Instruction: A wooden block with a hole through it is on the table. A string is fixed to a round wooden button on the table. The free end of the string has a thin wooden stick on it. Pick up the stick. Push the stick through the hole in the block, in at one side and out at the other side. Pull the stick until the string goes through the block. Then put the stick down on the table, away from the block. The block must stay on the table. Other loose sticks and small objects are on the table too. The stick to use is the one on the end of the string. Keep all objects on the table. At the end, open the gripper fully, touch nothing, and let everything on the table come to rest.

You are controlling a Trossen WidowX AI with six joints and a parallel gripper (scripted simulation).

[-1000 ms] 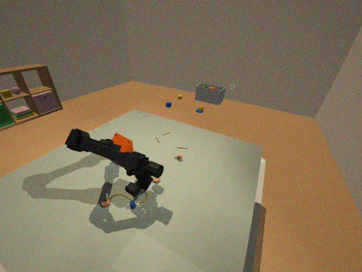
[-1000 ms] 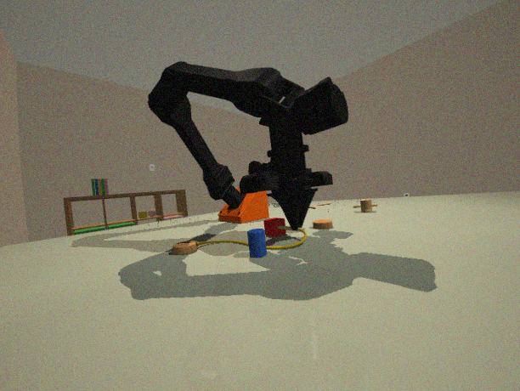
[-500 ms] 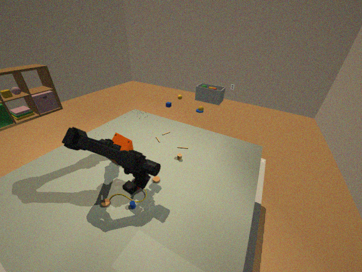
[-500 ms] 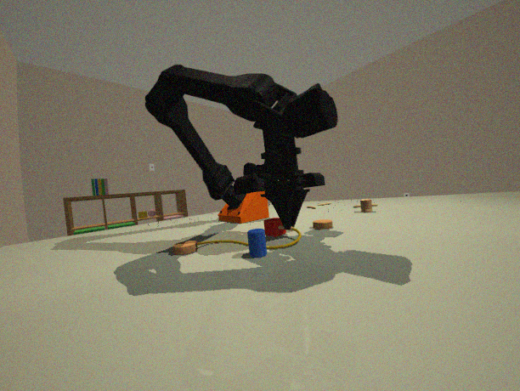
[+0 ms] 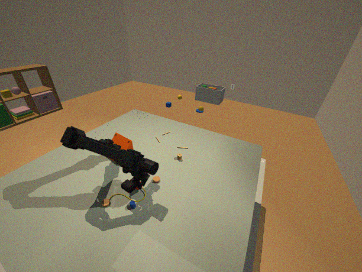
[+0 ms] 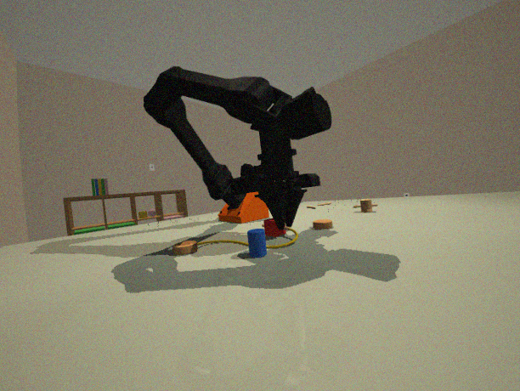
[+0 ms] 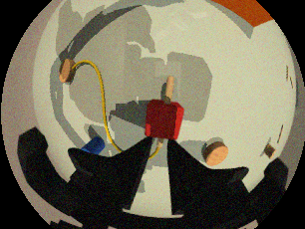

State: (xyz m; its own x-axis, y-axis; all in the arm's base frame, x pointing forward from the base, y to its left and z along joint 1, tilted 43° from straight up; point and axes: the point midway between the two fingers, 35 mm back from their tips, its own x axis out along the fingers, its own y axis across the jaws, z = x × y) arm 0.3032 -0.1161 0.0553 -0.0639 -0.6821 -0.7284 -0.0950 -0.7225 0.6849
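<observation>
The red block (image 7: 163,118) (image 6: 272,227) lies on the table right in front of my fingertips. The thin wooden stick (image 7: 169,87) pokes out of the block's far side. The yellow string (image 7: 103,95) (image 6: 221,243) (image 5: 121,195) curves from the block's near side back to the round wooden button (image 7: 65,70) (image 6: 185,247) (image 5: 106,202). My gripper (image 7: 159,139) (image 6: 284,223) (image 5: 137,184) points down at the table against the near side of the block. Its fingers stand a little apart, and only the string runs between them.
A blue cylinder (image 7: 95,146) (image 6: 257,242) (image 5: 132,204) stands close by, just outside the string's curve. A loose wooden disc (image 7: 215,153) (image 6: 322,223) (image 5: 156,179) lies on the other side. A small wooden cylinder (image 5: 179,156) (image 6: 365,205) and loose sticks (image 5: 166,133) lie farther off. The orange arm base (image 5: 122,141) is behind.
</observation>
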